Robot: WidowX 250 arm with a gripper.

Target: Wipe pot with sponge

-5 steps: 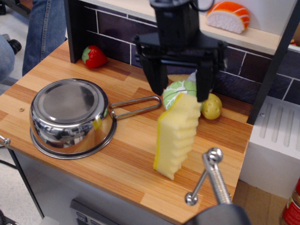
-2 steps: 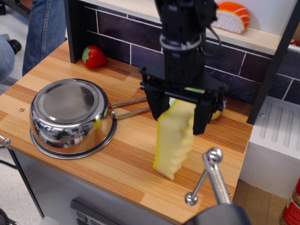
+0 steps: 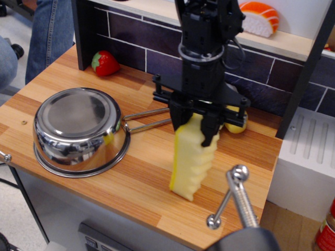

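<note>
The shiny steel pot (image 3: 78, 130) lies upside down at the left of the wooden counter, its wire-loop handle (image 3: 149, 119) pointing right. The pale yellow sponge (image 3: 191, 162) stands on end right of the pot, wavy face to the right. My black gripper (image 3: 194, 124) has come down from above, and its fingers are closed on the sponge's upper end. The sponge's lower end rests on the counter.
A toy strawberry (image 3: 105, 63) lies at the back left by the tiled wall. A small yellow potato (image 3: 236, 121) peeks out behind the gripper. A metal clamp handle (image 3: 235, 196) sticks up at the front right edge. A sushi toy (image 3: 259, 14) sits on the shelf.
The gripper has come down over the sponge's top and its fingers have closed from wide open onto it. The toy cabbage is now hidden behind the gripper.
</note>
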